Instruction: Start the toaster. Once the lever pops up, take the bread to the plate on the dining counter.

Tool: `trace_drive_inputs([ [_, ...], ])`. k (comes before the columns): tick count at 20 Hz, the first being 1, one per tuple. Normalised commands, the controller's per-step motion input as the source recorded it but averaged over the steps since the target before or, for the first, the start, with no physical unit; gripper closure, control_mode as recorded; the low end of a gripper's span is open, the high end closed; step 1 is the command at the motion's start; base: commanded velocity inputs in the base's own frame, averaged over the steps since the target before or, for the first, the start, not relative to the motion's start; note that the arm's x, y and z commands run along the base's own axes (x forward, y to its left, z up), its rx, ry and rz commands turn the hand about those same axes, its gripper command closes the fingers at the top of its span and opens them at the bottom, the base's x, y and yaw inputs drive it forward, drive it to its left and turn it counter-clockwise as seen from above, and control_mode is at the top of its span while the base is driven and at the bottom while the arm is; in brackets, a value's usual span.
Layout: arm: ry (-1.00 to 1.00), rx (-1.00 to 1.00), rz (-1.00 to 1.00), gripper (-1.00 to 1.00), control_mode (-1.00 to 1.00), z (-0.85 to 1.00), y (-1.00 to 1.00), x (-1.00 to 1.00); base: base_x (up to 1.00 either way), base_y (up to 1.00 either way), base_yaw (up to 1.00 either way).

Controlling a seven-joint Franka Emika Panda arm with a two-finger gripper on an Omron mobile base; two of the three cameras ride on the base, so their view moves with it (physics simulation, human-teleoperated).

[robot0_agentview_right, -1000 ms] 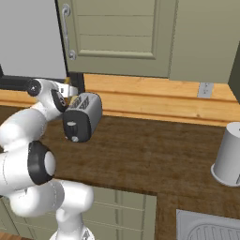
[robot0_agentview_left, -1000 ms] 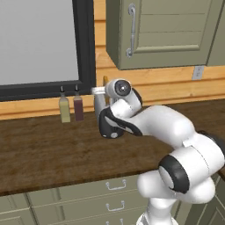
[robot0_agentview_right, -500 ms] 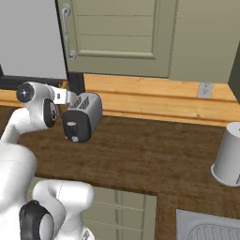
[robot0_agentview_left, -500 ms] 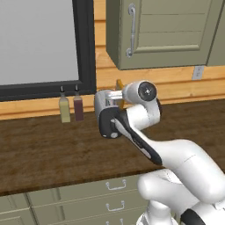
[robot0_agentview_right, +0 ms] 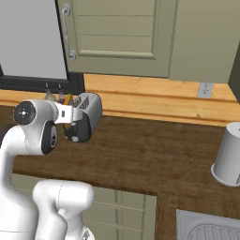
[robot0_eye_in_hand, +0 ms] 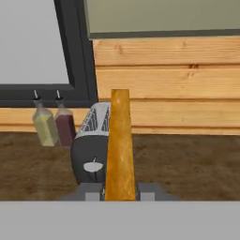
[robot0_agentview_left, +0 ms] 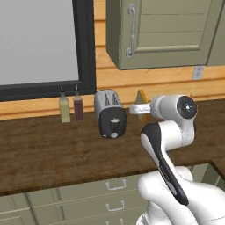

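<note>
Counted items on the countertop
One toaster (robot0_agentview_left: 110, 113), one bread (robot0_eye_in_hand: 120, 145) slice, two bottles (robot0_agentview_left: 71, 105), one grey canister (robot0_agentview_right: 227, 154), one gripper (robot0_eye_in_hand: 120, 191) are seen.

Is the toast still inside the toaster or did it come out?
Out. The bread is pinched edge-on in the claw, held in the air beside the toaster, not in a slot.

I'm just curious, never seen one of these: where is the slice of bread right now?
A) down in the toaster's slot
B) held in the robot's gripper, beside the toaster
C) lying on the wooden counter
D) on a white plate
B: the bread stands edge-on between the gripper fingers, out of the toaster.
</note>
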Motion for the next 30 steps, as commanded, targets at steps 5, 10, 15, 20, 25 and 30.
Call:
trace_drive_inputs([
  [5, 0.06, 0.00, -0.08, 1.00, -1.00, 0.02, -0.54, -0.70, 0.00, 0.00, 0.00],
  [10, 0.07, 0.00, -0.19, 1.00, -1.00, 0.00, -0.28, -0.31, 0.00, 0.00, 0.00],
  [15, 0.04, 0.00, 0.03, 1.00, -1.00, 0.00, 0.00, -0.06, 0.00, 0.00, 0.00],
  [20, 0.02, 0.00, 0.09, 1.00, -1.00, 0.00, 0.00, -0.41, 0.00, 0.00, 0.00],
  [25, 0.00, 0.00, 0.03, 1.00, -1.00, 0.00, 0.01, -0.28, 0.00, 0.00, 0.00],
  [30, -0.02, 0.00, -0.02, 1.00, -1.00, 0.01, 0.00, -0.15, 0.00, 0.00, 0.00],
])
